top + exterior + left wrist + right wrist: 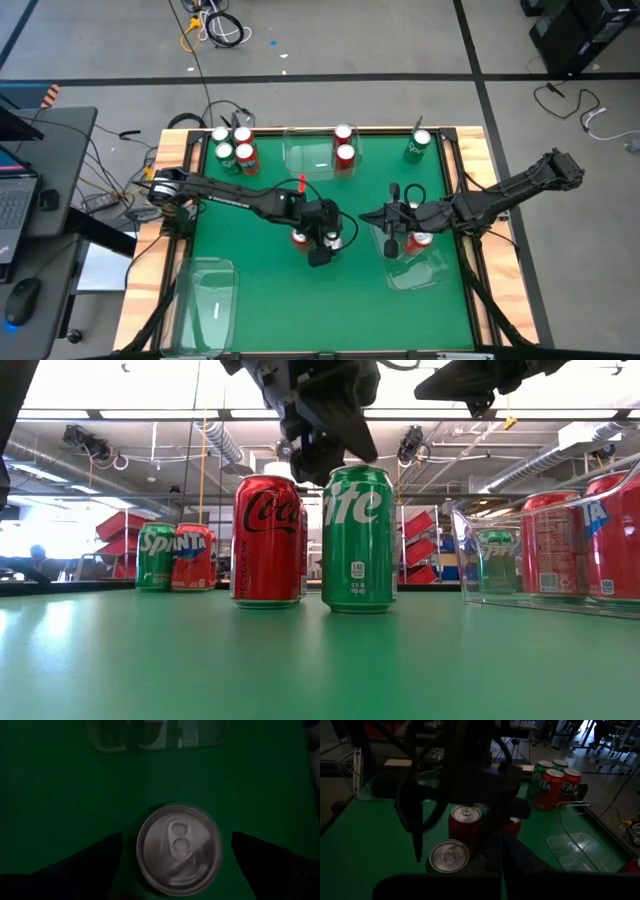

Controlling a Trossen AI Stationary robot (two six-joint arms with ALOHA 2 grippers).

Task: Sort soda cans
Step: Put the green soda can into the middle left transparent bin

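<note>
I have the left gripper [325, 243] hanging over the middle of the green table [260, 300], right above a green can [358, 540] that stands upright there. In the left wrist view its two dark fingers [90, 865] are spread wide on either side of the can's silver top, apart from it, so the hand is open and holds nothing. A red can [267, 540] stands upright just beside the green one; from the low view they look close enough to touch, though I cannot tell for sure.

My right gripper [390, 232] sits near the right side of the table, over the edge of a clear tray [425, 275] that holds at least one red can [420, 240]. Its fingers are closed.

At the far left corner I see a cluster of cans [235, 148], red and green mixed. Two more red cans [345, 145] stand at the far middle, in a second clear tray [305, 155], and a single green can [418, 146] stands at the far right. A third tray [210, 295] lies at the near left.
</note>
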